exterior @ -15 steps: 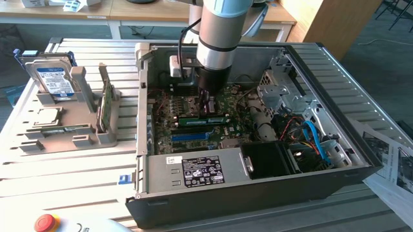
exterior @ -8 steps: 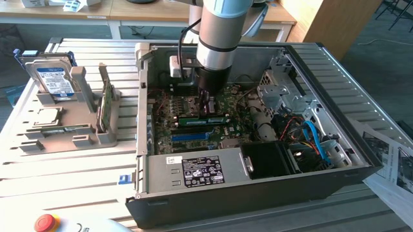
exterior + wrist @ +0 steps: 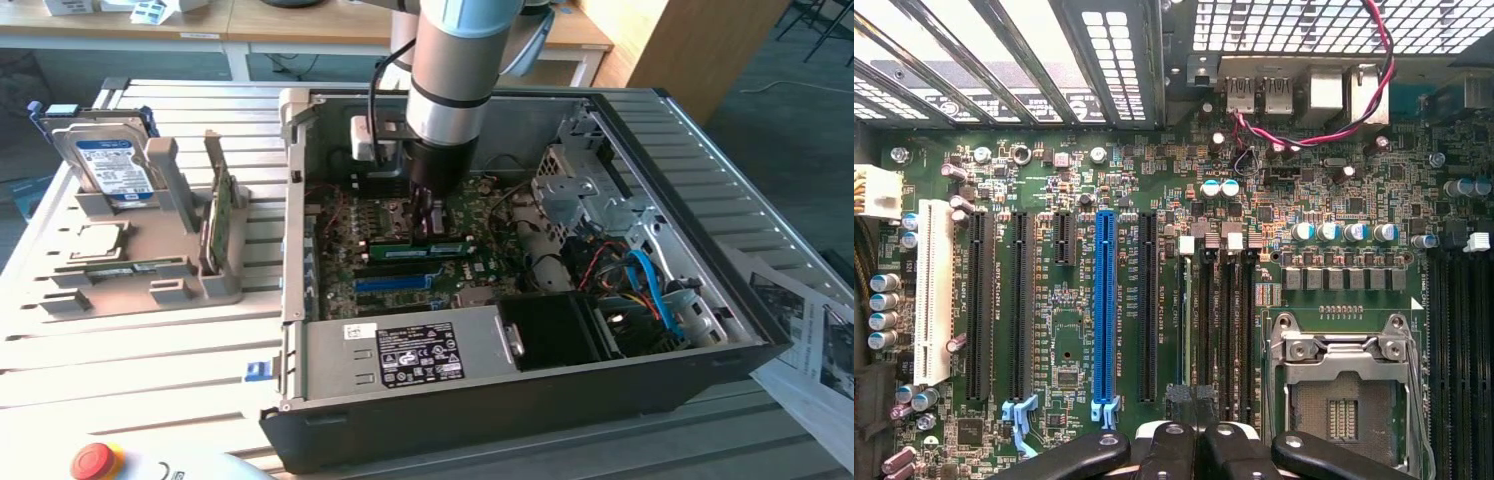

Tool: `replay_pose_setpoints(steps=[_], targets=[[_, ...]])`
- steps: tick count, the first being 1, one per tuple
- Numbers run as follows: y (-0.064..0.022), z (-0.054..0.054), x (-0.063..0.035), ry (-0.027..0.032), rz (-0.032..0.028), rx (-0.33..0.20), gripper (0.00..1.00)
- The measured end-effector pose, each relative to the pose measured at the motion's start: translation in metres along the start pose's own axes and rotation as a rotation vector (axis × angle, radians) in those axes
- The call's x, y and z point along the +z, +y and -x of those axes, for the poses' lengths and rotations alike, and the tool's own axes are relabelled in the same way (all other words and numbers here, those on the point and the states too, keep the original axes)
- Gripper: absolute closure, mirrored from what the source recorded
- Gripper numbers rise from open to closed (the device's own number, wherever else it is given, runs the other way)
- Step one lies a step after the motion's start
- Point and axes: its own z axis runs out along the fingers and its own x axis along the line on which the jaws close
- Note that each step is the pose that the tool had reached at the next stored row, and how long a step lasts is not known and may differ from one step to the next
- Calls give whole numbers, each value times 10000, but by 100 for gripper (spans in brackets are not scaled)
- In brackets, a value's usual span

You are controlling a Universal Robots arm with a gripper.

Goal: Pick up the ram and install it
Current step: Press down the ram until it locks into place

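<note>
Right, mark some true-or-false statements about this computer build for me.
1. The case is open, with the motherboard exposed. True.
2. The hard drive sits inside the case. False: it stands in the grey holder outside the case, at the exterior view's left.
3. The gripper is shut, inside the case above the motherboard. True.
4. A fan covers the processor socket. False: the socket is uncovered.
5. The motherboard has one long blue slot. True.
</note>
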Motion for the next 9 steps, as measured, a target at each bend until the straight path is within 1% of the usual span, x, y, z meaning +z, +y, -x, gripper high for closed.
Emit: replay_pose_setpoints(steps=[9], targets=[[-1,0,19,1,1,0,90]])
